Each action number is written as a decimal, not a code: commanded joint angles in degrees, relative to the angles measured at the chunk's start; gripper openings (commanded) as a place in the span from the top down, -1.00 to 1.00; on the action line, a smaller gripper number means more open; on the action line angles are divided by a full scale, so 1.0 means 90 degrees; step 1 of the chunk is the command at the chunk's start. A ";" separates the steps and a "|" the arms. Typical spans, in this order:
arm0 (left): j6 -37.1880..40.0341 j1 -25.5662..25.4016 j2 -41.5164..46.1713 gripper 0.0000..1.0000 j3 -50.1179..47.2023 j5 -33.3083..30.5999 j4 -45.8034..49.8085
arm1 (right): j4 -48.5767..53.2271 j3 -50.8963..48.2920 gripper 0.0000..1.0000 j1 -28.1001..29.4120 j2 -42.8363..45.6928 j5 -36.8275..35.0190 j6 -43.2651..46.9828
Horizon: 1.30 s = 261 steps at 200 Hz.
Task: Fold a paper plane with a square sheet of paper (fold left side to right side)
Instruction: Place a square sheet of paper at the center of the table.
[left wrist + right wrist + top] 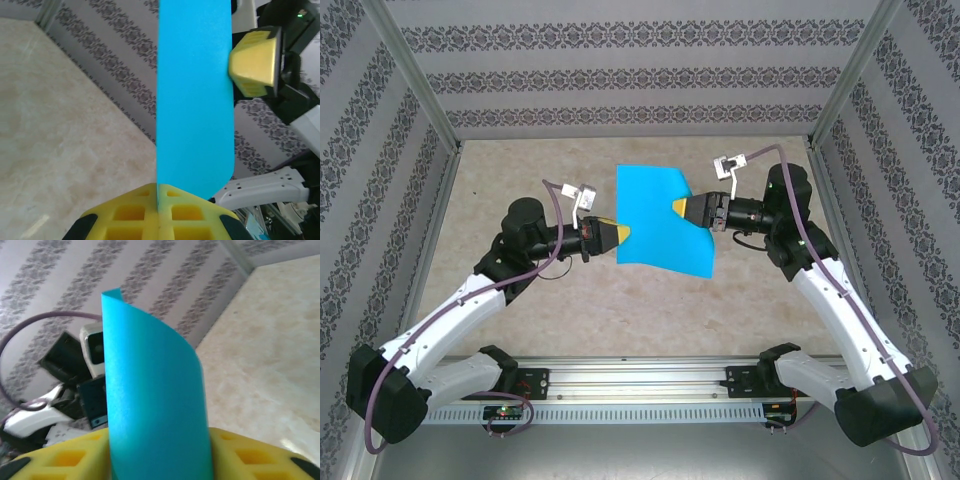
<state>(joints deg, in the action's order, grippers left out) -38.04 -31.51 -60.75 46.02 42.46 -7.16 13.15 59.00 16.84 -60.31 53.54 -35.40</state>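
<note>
Left gripper [623, 232] is clamped tight on the left edge of the square sheet of paper [660, 240]; on its wrist camera I see the yellow fingers [130, 220] meeting, with the teal edge nipped in the seam between them. Opposite, the right gripper [678, 207] reaches in over the sheet's right edge with its jaws apart, one yellow finger [65, 460] on each side of the paper, not pinching it. I read the sheet as held up between the two arms over the middle of the table [510, 170], bowed rather than flat, one far corner curling over. Beige marbled tabletop lies open on every side of it. Patterned wall panels [620, 80] box in the back and both flanks, with aluminium posts [415, 75] at the corners. The sheet's far edge stops short of the back wall, and the right arm's elbow stands near the right-hand wall. A mounting rail [640, 385] runs along the near edge.
</note>
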 commanded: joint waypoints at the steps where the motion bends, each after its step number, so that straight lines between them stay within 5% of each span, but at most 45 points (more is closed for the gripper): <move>1: -0.0078 0.0024 0.0033 1.00 -0.0259 -0.0697 0.0863 | 0.1016 -0.0191 -0.25 -0.0305 -0.0011 -0.0808 0.0676; 35: 0.0100 0.0051 -0.0384 1.00 -0.0635 -0.1418 0.1840 | 0.1044 -0.0869 -0.71 -0.0632 -0.0005 -0.1568 0.0671; 80: 0.0151 0.0063 -0.0953 1.00 -0.1070 -0.2141 0.2320 | 0.1051 -0.1518 -0.70 -0.0437 -0.0685 -0.2238 0.0508; 121: 0.0332 0.0071 -0.1329 1.00 -0.1050 -0.2524 0.2575 | 0.0221 -0.1958 -0.58 0.0352 -0.1440 -0.2680 0.0055; 177: 0.0738 0.0071 -0.1533 1.00 -0.0741 -0.2715 0.2963 | -0.1442 -0.2053 0.01 0.1169 -0.2878 -0.2434 -0.1017; 261: 0.1191 0.0073 -0.2352 1.00 0.0134 -0.2784 0.3310 | -0.1547 -0.1650 0.32 0.1567 -0.3839 -0.2746 -0.1140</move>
<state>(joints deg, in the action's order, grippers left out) -29.54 -31.51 -80.82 45.28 17.61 20.95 2.07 42.17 30.02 -92.38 29.85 -44.42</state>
